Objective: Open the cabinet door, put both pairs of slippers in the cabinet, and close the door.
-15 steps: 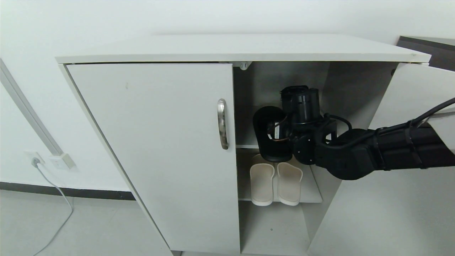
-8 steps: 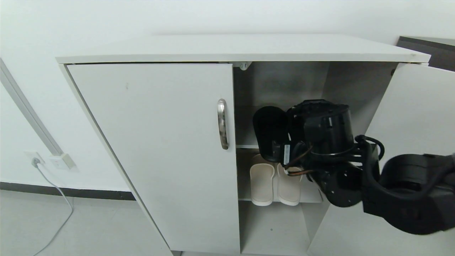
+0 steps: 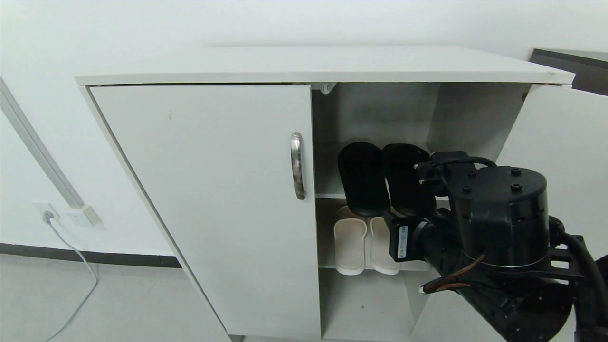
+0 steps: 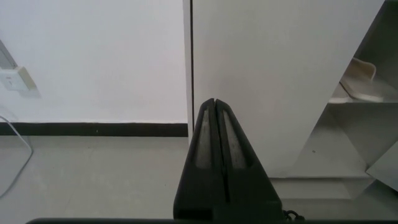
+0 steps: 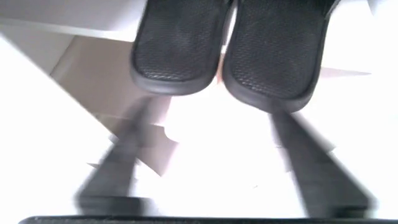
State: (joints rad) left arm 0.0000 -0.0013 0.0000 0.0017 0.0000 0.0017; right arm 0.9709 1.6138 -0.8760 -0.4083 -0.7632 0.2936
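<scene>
The white cabinet (image 3: 323, 64) has its left door (image 3: 204, 190) closed and its right door (image 3: 560, 137) swung open. A pair of black slippers (image 3: 382, 179) lies on the upper shelf, heels over the shelf edge. A pair of white slippers (image 3: 365, 244) lies on the shelf below. In front of the opening my right arm's wrist (image 3: 494, 218) hangs low on the right. My right gripper (image 5: 217, 180) is open, nothing between its fingers, just short of the black slippers (image 5: 224, 46). My left gripper (image 4: 214, 102) is shut and empty, low beside the cabinet's left side.
A metal handle (image 3: 297, 165) sits at the closed door's inner edge. On the left wall a socket (image 3: 47, 216) feeds a cable that trails onto the grey floor. The bottom compartment (image 3: 365, 304) holds nothing.
My right arm has drawn back out of the cabinet, down and to the right. Both black slippers stay on the upper shelf, the right one now uncovered.
</scene>
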